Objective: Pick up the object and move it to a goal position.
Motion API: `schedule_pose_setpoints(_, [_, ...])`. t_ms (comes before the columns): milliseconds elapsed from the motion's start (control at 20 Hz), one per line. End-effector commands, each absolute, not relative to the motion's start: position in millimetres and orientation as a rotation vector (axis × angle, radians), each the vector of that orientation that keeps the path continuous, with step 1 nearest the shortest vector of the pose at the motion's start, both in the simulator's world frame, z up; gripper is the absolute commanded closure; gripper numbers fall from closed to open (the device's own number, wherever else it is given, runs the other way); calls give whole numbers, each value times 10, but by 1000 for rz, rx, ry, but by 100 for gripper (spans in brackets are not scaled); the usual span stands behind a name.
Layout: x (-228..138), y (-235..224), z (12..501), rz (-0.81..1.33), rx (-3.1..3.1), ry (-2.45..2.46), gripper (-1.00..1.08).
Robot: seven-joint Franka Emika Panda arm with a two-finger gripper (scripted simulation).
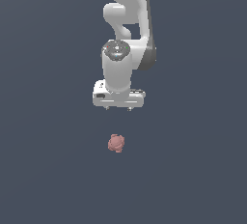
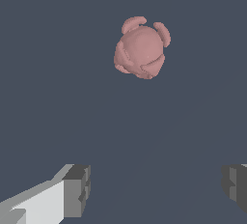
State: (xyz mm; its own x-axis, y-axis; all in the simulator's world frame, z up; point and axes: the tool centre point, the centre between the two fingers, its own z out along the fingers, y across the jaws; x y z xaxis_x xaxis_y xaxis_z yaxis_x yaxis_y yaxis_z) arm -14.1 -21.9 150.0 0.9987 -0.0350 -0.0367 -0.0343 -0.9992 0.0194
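**Op:** Pink-red, that lump — where did it sit when you stopped the run?

**Obs:** You had the object (image 1: pixel 116 143) lying alone on the dark slate surface (image 1: pixel 43 170), apart from the gripper (image 1: pixel 118 108), which hung above it with nothing held. In the exterior view it lay below the white hand and a touch toward that view's left. In the wrist view the object (image 2: pixel 142 47) showed well clear of both fingers (image 2: pixel 76 190), not between them.

**Op:** And the fingers?

**Obs:** Spread wide. You could see one grey pad at each side of the wrist view with bare surface across the whole gap.

**Op:** What would you have worried about?

**Obs:** Mostly alignment. Since the object was not centred in the gap, I judged that a straight descent would have closed your fingers on nothing, or clipped one of its little knobs and rolled it away. It looked rounded and lumpy, so I'd have expected it to squirt sideways if the pads met it off centre, or to twist in the grip on the lift. It was also small beside the hand, so coming down too far risked driving the tips into the surface. No goal marker showed in either view.

**Op:** Any writing or labels?

**Obs:** None that you could read. The arm's wrist carried small coloured marks, too tiny to make out.
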Motion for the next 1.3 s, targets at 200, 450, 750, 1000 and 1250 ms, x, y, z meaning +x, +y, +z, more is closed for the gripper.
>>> schedule_pose_setpoints(200, [-113,-116,1536,-43,3124,-10,-92])
schedule_pose_setpoints(450, [-60,99,1611,-11,3127,80,-92])
schedule_pose_setpoints(750, [-57,88,1605,-13,3127,74,-92])
schedule_pose_setpoints(1000, [18,65,1572,-12,3130,36,-92])
schedule_pose_setpoints(1250, [168,16,1500,-10,3133,-40,-92])
